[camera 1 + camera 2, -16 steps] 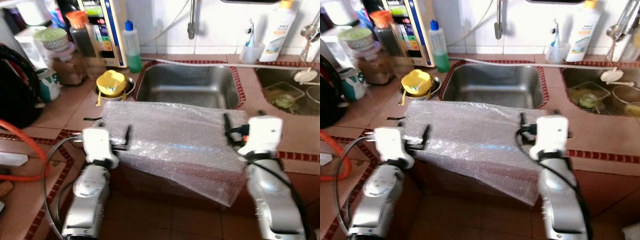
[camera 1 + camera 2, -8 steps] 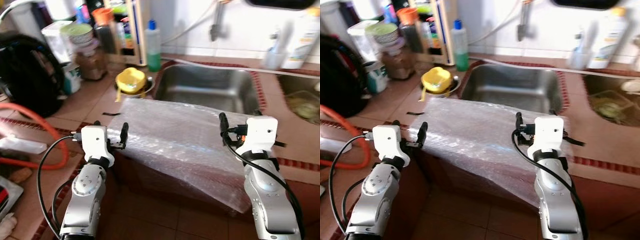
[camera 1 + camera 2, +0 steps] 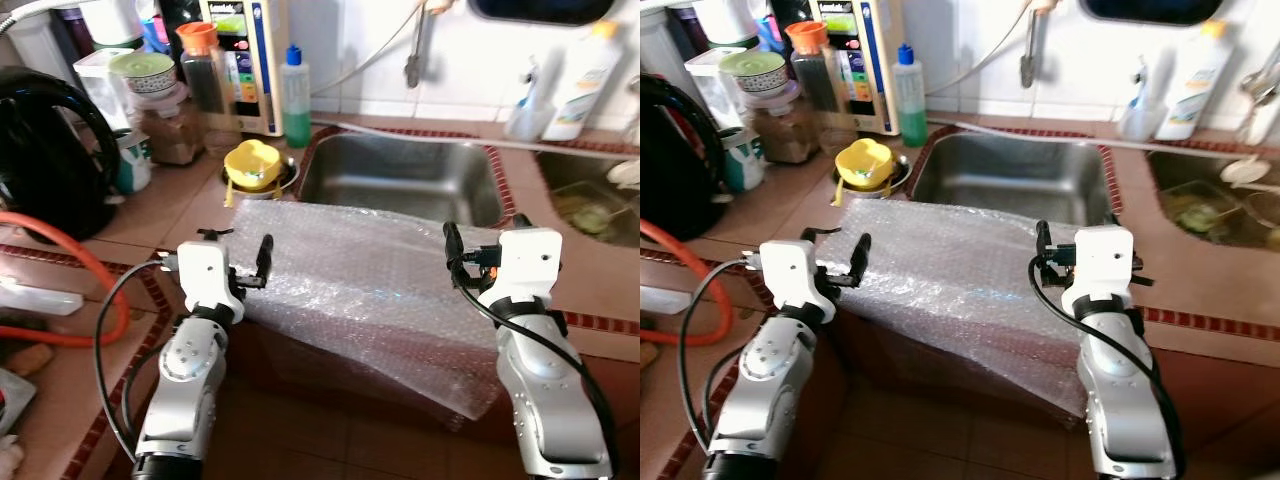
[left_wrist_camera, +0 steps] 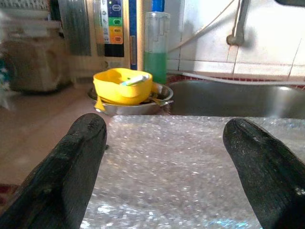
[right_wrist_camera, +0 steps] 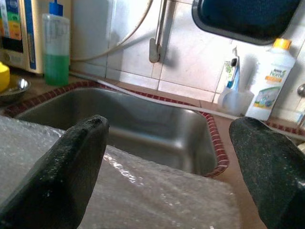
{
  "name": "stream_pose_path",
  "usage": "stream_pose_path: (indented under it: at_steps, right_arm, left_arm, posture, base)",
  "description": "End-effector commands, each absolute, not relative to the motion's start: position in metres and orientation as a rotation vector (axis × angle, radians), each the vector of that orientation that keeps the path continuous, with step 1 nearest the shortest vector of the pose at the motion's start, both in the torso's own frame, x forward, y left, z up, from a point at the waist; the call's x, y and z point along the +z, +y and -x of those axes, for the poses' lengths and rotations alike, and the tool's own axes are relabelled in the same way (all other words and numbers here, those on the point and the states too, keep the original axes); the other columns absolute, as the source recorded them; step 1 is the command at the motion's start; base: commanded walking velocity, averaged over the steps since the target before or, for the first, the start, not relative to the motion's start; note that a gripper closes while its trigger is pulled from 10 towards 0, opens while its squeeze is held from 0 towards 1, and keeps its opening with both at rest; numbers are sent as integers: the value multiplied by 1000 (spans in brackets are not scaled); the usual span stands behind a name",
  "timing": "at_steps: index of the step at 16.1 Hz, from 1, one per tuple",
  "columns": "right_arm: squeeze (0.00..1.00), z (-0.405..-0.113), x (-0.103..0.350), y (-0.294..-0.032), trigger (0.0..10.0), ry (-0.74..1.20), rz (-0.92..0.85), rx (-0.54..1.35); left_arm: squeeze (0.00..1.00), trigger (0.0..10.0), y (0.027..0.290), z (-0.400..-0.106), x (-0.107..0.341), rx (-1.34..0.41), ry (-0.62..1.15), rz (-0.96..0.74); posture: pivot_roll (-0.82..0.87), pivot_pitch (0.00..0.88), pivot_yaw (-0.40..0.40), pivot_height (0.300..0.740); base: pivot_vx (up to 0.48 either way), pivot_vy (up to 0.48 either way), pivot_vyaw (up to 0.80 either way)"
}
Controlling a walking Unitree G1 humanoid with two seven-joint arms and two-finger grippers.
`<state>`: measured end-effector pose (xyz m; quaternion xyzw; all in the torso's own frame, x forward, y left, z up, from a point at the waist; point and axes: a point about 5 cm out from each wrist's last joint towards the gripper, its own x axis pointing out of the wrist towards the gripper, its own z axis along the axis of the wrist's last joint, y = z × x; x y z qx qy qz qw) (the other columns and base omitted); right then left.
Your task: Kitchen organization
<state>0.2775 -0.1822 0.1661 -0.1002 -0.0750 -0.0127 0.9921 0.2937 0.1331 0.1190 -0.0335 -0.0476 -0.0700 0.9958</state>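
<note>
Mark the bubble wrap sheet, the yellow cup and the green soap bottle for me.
bubble wrap sheet (image 3: 370,280): left eye view, middle of sheet.
yellow cup (image 3: 251,164): left eye view, its body.
green soap bottle (image 3: 295,95): left eye view, bottle body.

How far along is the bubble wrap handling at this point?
Early. The bubble wrap sheet lies on the counter edge in front of the steel sink, overhanging the front. The left gripper and right gripper sit at its two ends, jaws open, nothing gripped. Grasping, lifting and stowing remain.
</note>
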Motion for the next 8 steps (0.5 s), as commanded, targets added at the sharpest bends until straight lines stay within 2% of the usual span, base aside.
stream_pose_path:
  at_steps: [1,6,8]
  right_arm:
    - [0,-279,177,-182,10000,-175,216,-12]
    - [0,-281,183,-187,10000,-149,289,13]
    - [0,-284,179,-185,10000,-138,288,16]
  left_arm:
    - [0,10000,131,-297,119,-134,-102,80]
    - [0,10000,100,-310,117,-205,-114,124]
    - [0,10000,100,-316,120,-221,-124,110]
  posture:
    - [-139,0,-9,740]
    - [-242,0,-72,740]
    - [-236,0,-63,740]
  base:
    - [0,0,0]
    - [0,0,0]
    - [0,0,0]
